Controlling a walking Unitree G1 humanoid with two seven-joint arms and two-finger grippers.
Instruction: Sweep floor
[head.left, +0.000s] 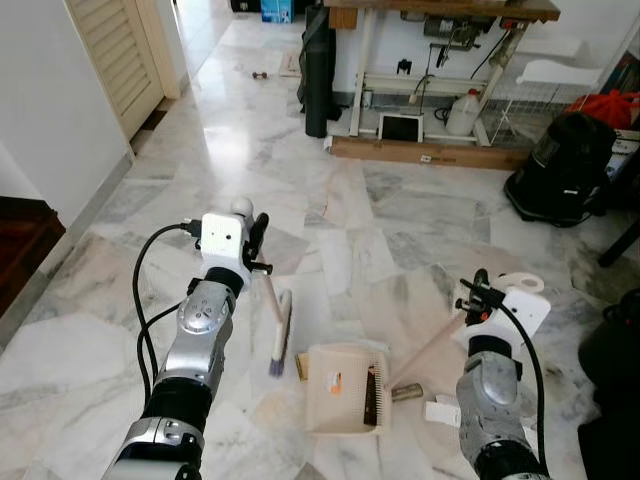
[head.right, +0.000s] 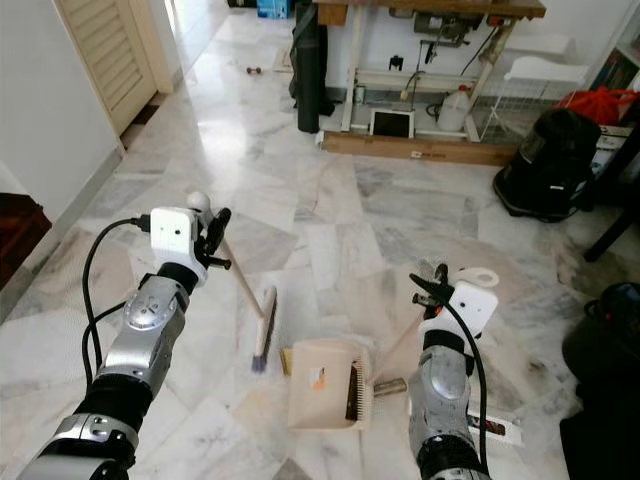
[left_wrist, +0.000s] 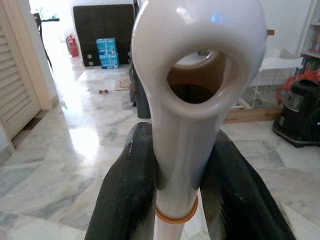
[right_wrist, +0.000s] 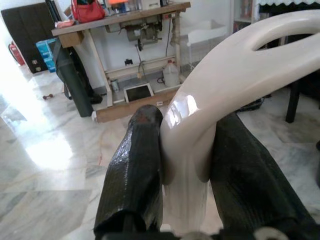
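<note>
My left gripper (head.left: 256, 238) is shut on the white handle of a small broom (head.left: 278, 330). The broom slants down to the marble floor, its brush head resting just left of a beige dustpan (head.left: 345, 388). In the left wrist view both black fingers (left_wrist: 127, 190) clamp the broom's looped handle end (left_wrist: 197, 65). My right gripper (head.left: 478, 293) is shut on the dustpan's long white handle (right_wrist: 210, 125), which runs down from my right hand to the pan. The pan lies flat on the floor between my two arms.
A small grey piece (head.left: 407, 391) and a white scrap (head.left: 441, 411) lie right of the dustpan. A black vacuum cleaner (head.left: 560, 165) stands at the right. A wooden plank (head.left: 430, 152) and a workbench (head.left: 440, 10) sit ahead. A louvred door (head.left: 120, 55) is at the left.
</note>
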